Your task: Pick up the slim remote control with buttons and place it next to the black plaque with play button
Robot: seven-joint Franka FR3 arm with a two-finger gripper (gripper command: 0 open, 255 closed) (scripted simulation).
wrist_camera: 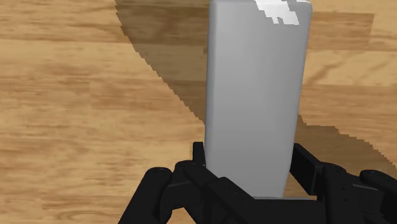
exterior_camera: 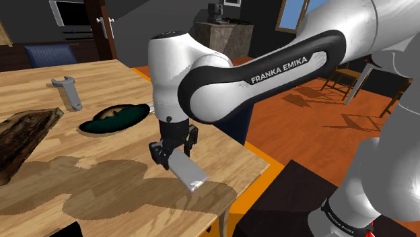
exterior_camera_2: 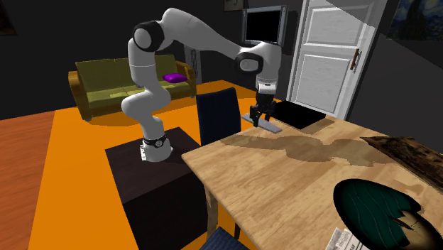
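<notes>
A white Franka arm's all-black two-finger gripper [exterior_camera: 173,149] clasps a slim, plain grey slab-shaped remote control [exterior_camera: 188,173] by one end at the centre of the shoulder view, the rest slanting down low over a light wooden table [exterior_camera: 108,77]; whether the lower tip touches the wood cannot be told. In the wrist view the fingers [wrist_camera: 306,168] press against both long edges. The likely hazard is leverage — held so near one end, the remote could pivot or slip out during the carry, and a low tip could snag on the tabletop. The table's edge runs close by at the shoulder view's lower right, so a drop might reach the orange floor [exterior_camera_2: 78,163]. A flat black rectangular panel [exterior_camera_2: 302,115] (probably the plaque, though no play button can be made out) lies just right of the gripper in the second exterior view — a careless set-down could land on it rather than beside it. Also on the table: a grey wrench [exterior_camera: 68,91], a dark green dish [exterior_camera: 114,118] and a rough dark wooden slab [exterior_camera: 23,134]. Beyond stand a blue chair [exterior_camera_2: 219,117], an olive sofa [exterior_camera_2: 121,85] at upper left and a white panelled door [exterior_camera_2: 330,57] at upper right.
</notes>
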